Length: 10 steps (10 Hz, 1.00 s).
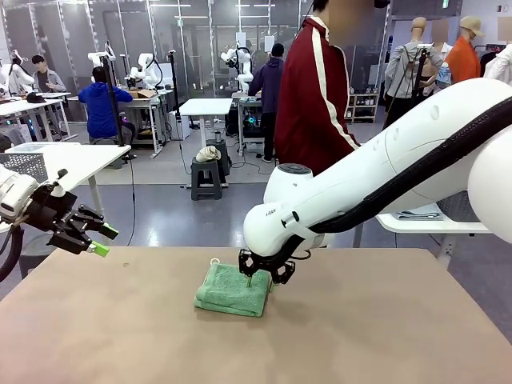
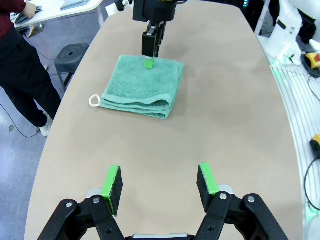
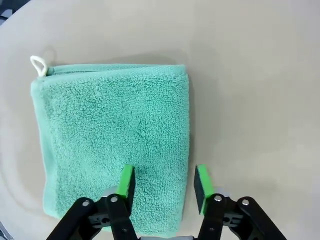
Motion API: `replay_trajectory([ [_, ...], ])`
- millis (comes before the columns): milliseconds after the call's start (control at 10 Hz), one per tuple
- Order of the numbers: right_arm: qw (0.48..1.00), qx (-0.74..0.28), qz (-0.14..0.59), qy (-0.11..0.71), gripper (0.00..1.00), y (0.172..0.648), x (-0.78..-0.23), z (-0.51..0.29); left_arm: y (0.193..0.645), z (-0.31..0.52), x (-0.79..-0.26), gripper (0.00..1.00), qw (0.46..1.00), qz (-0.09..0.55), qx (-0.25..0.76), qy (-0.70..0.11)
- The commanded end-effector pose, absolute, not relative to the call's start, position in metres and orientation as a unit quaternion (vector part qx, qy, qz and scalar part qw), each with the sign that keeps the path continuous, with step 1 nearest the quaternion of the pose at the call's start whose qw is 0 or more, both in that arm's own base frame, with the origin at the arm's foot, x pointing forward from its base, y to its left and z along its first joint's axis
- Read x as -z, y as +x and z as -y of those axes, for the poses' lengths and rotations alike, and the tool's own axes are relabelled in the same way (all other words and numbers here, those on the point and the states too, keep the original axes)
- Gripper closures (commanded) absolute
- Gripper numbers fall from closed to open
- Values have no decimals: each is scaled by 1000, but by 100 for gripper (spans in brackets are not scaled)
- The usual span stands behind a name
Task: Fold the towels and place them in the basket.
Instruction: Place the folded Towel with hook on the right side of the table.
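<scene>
The mint green towel point(image 3: 115, 140) lies folded into a thick square pad on the tan table point(image 1: 384, 336), a little beyond its middle, with its small white loop point(image 3: 38, 65) poking out at one corner. My right gripper point(image 3: 164, 182) hangs low over it, jaws apart, one pad above the terry and the other above bare tabletop, so they straddle one side edge. I judge the cloth light, soft and limp (terry grips well but sags). I'd pinch every stacked layer together at that edge, or the loose layers may droop and open the fold. The left gripper point(image 2: 160, 182) waits with jaws wide apart over the table's left side, well apart from the towel. Bare table surrounds the pad, giving open room to lift and carry; a person point(image 1: 316, 96) stands at the far side.
</scene>
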State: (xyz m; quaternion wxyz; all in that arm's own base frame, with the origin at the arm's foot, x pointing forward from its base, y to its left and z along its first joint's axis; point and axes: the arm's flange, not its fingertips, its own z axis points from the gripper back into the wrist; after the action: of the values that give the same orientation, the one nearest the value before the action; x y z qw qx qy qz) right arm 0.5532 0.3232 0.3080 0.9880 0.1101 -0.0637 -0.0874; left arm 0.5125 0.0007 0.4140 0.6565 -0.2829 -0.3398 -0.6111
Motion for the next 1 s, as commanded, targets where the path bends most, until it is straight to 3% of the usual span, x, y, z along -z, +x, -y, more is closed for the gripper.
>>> replay_trajectory([
  [0,985,90,72,132,56,557,-305,-325,512,-1,-415,24,658,336,612,-282],
  [100,984,91,75,133,75,557,-304,-325,512,-1,-415,24,658,336,612,-282],
  [200,984,93,75,135,61,558,-303,-324,512,-1,-415,24,658,336,612,-282],
  [300,984,94,74,134,94,559,-301,-323,512,-1,-415,24,658,336,612,-282],
  [400,984,92,71,132,80,559,-302,-322,512,-1,-415,24,658,336,612,-282],
  [500,985,86,69,131,100,558,-303,-321,512,-1,-415,24,658,336,612,-282],
  [900,990,69,57,112,100,557,-305,-317,512,-1,-415,24,658,336,612,-282],
])
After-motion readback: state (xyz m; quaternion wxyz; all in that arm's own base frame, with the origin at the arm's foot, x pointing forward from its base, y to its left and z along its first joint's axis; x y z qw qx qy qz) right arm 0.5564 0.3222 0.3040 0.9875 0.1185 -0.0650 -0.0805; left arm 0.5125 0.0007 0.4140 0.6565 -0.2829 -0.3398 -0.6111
